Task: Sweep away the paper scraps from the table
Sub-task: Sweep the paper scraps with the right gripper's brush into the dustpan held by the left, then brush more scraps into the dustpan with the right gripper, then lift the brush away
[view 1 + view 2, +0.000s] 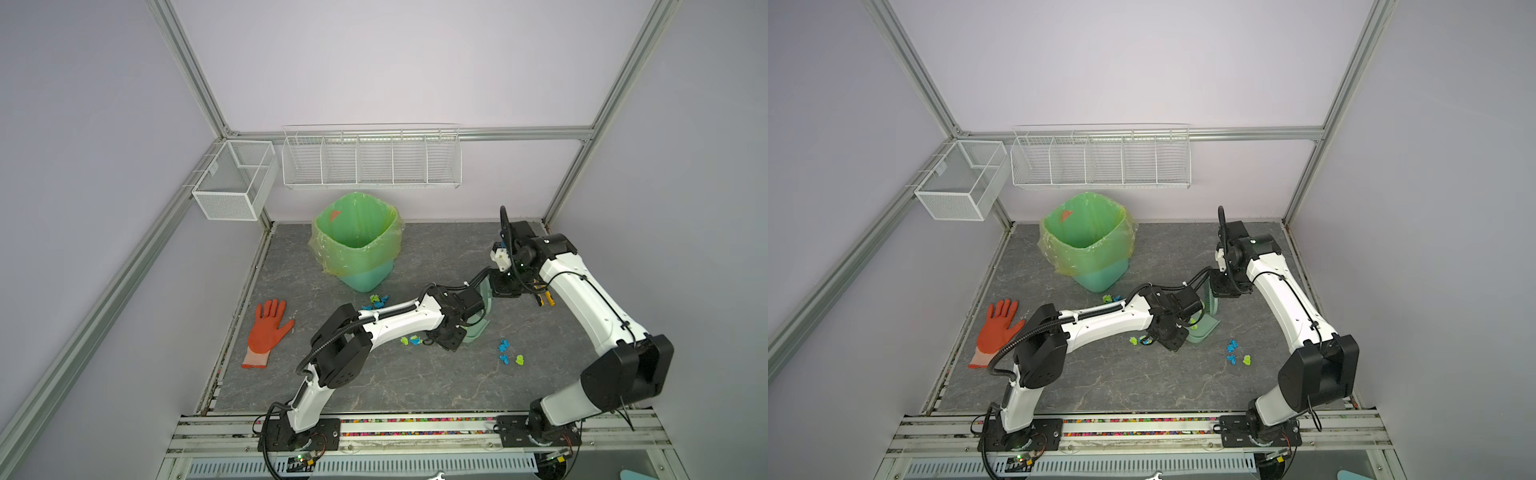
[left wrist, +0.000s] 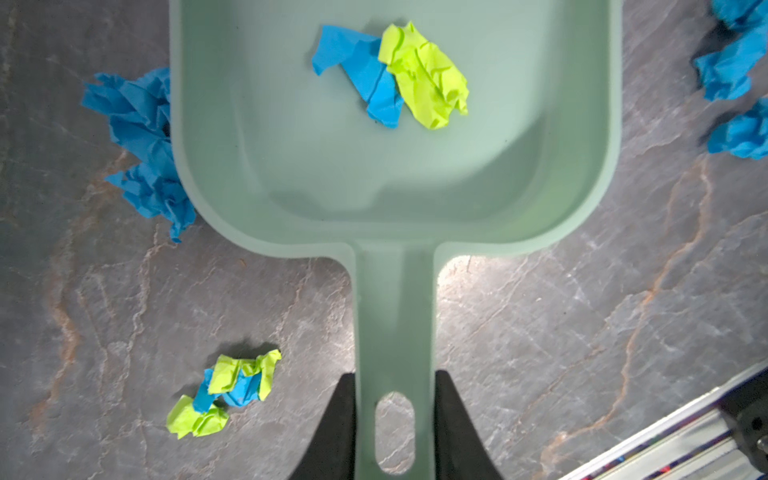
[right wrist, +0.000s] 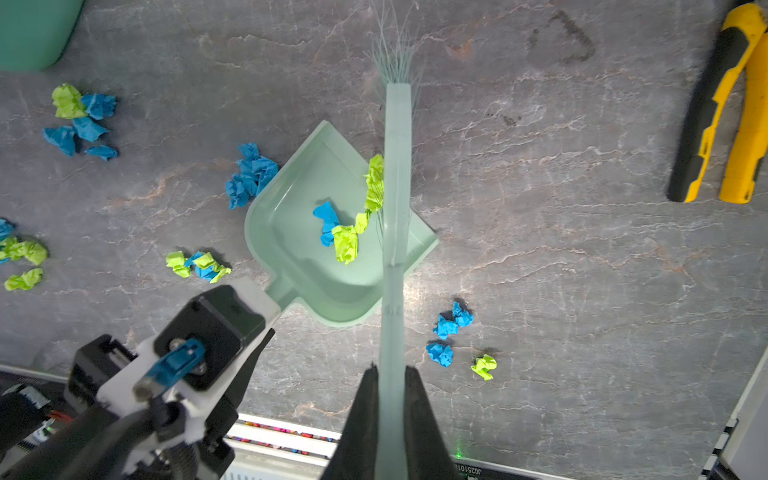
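Note:
My left gripper (image 2: 395,384) is shut on the handle of a pale green dustpan (image 2: 395,174) lying flat on the table (image 1: 415,382). A blue and a lime paper scrap (image 2: 390,75) lie inside the pan. My right gripper (image 3: 390,376) is shut on the handle of a pale green brush (image 3: 397,166), which crosses the pan's open front edge (image 3: 415,232). More paper scraps lie loose around the pan: blue ones against its side (image 3: 249,174), a cluster near the handle (image 3: 199,266), and a few on the other side (image 3: 449,328), also seen in a top view (image 1: 505,351).
A green-lined bin (image 1: 357,245) stands at the back, with scraps (image 1: 378,299) in front of it. An orange glove (image 1: 268,328) lies at the left. A yellow-and-black tool (image 3: 723,108) lies under the right arm. Wire baskets (image 1: 370,158) hang on the back wall.

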Available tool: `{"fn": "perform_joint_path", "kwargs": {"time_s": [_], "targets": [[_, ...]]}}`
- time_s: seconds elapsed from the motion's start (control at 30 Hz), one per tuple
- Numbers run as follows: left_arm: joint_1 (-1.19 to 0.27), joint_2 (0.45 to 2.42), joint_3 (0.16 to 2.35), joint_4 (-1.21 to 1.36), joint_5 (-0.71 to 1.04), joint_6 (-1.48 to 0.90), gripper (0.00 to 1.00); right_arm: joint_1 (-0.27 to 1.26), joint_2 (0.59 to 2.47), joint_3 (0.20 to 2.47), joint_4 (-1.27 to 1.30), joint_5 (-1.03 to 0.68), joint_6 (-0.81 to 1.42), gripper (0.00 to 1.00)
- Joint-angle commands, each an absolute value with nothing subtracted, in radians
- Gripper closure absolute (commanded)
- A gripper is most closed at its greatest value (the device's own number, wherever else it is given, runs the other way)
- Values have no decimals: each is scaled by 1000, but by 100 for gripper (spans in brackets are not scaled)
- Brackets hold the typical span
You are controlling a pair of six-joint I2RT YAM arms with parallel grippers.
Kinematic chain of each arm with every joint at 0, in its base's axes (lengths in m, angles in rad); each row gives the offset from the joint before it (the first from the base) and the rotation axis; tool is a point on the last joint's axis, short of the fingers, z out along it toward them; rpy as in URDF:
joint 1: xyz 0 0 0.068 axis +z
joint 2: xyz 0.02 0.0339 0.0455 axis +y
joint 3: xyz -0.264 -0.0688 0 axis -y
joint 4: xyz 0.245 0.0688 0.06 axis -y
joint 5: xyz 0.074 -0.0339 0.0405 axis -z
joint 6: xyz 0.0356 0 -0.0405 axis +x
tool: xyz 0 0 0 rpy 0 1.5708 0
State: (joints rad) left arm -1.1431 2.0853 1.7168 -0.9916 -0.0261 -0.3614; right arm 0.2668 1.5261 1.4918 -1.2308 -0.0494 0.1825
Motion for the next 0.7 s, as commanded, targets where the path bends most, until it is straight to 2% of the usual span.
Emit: {"fn": "perform_joint_path", "kwargs": {"time_s": [0.0, 0.07, 0.13, 0.17, 0.3, 0.37, 0.67], "targets": [[-1141, 2095, 1723, -1002, -35, -361, 90, 265, 1456, 1426, -1229, -186, 157, 93], [-1141, 2097, 1724, -1005, -38, -357, 90, 263, 1423, 1391, -1222, -154, 174, 93], [-1140, 2098, 1723, -1007, -46, -353, 90, 262, 1422, 1399, -1276, 7, 203, 93], [-1140, 2098, 1723, -1009, -50, -352, 90, 258, 1422, 1406, -1287, 35, 207, 93], [-1140, 2093, 1720, -1008, -50, -351, 90, 212, 1354, 1401, -1194, -69, 225, 93], [-1140, 2089, 1717, -1006, -50, -356, 90, 211, 1354, 1422, -1177, -37, 232, 93], [-1140, 2089, 1726, -1005, -30, -363, 90, 212, 1566, 1546, -1127, -45, 143, 93]]}}
